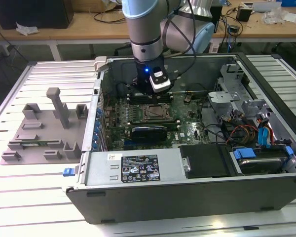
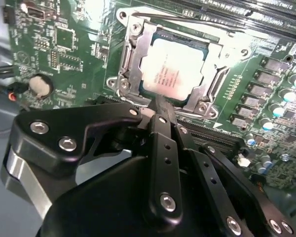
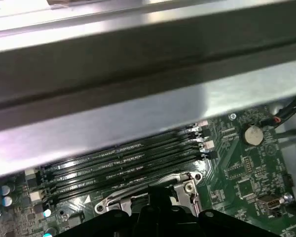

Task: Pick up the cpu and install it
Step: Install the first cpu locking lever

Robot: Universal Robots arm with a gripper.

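The cpu [image 2: 173,71], a flat square chip with a shiny silver top, lies inside the metal-framed socket [image 2: 133,54] on the green motherboard. In the second wrist view my gripper [image 2: 160,104] is shut with nothing held, its black fingertips meeting at the socket's edge, just beside the chip. The exterior view has the gripper [image 1: 154,94] hanging inside the open computer case, right above the socket [image 1: 155,113]. The black gripper body [image 3: 158,207] sits over the socket frame in the first wrist view.
Empty memory slots run beside the socket, under the case's metal wall [image 3: 138,89]. A coin cell [image 2: 41,85] sits on the board. A black card [image 1: 148,132], power supply [image 1: 133,168] and cabled drive bay [image 1: 256,133] fill the case. A grey fixture tray [image 1: 44,128] lies at the exterior view's left.
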